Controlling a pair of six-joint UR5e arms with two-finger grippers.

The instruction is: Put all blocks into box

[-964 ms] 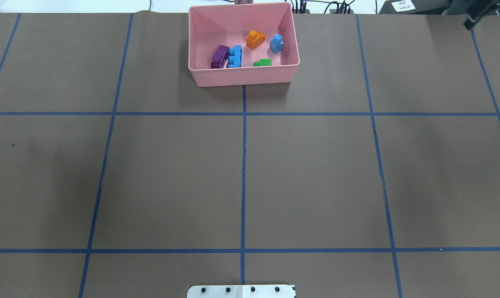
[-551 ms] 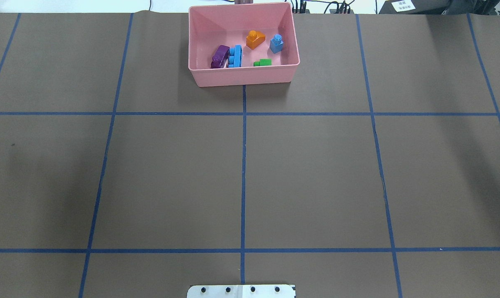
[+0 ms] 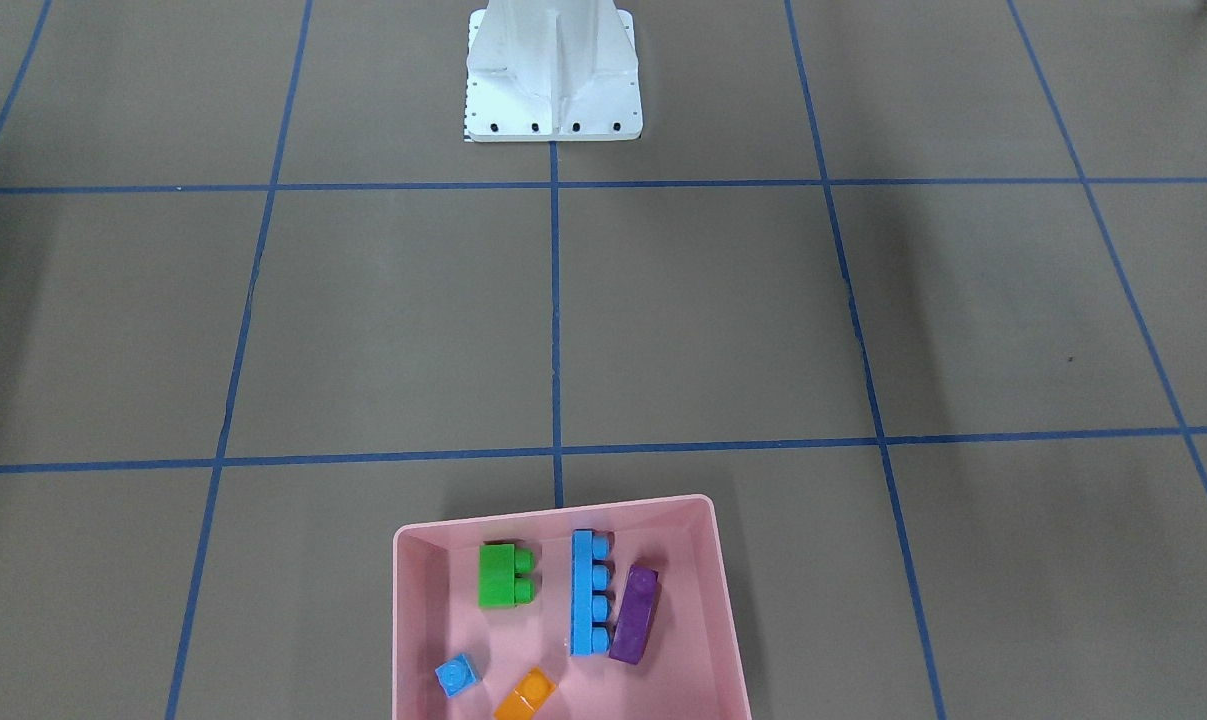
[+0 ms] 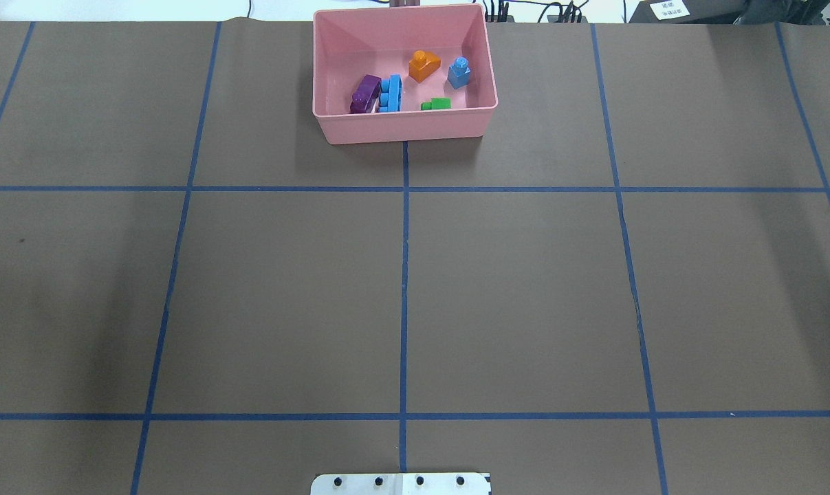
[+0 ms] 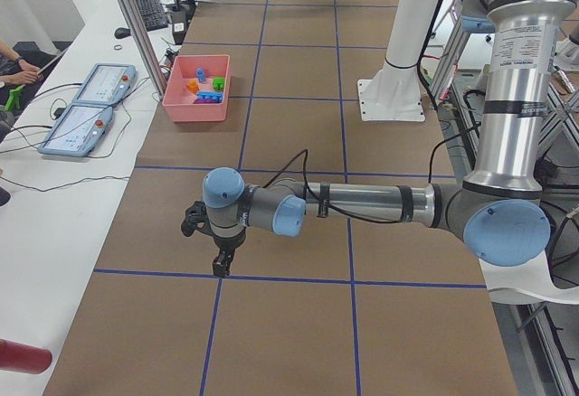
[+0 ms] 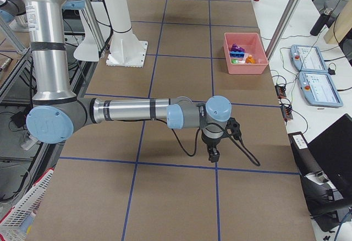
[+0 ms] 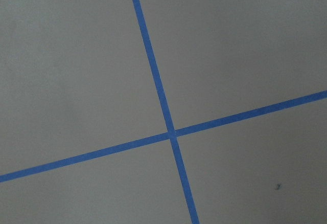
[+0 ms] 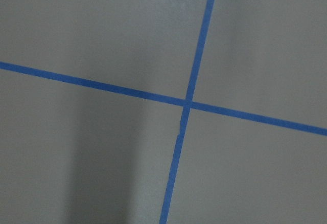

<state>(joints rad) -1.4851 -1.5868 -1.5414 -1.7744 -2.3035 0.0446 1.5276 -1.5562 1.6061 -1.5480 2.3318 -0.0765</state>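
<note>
As purple brick point(image 4: 365, 93), long blue brick point(image 4: 390, 93), orange sloped brick point(image 4: 423, 66), blue cube point(image 4: 459, 73) and green brick point(image 4: 436, 104) all lie in the pink box point(image 4: 404, 128), nothing seems left; left gripper point(image 5: 220, 268) and right gripper point(image 6: 213, 154): both empty, clenched or released, cannot tell

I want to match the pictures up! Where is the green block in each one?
Front-facing: the green block is at the upper left inside the pink box.
Overhead: by the box's near wall, right of middle.
Exterior left: at the box's right side.
Exterior right: at the box's left side.
Left wrist: not in it.
Right wrist: not in it.
Shared landmark: the pink box.
</note>
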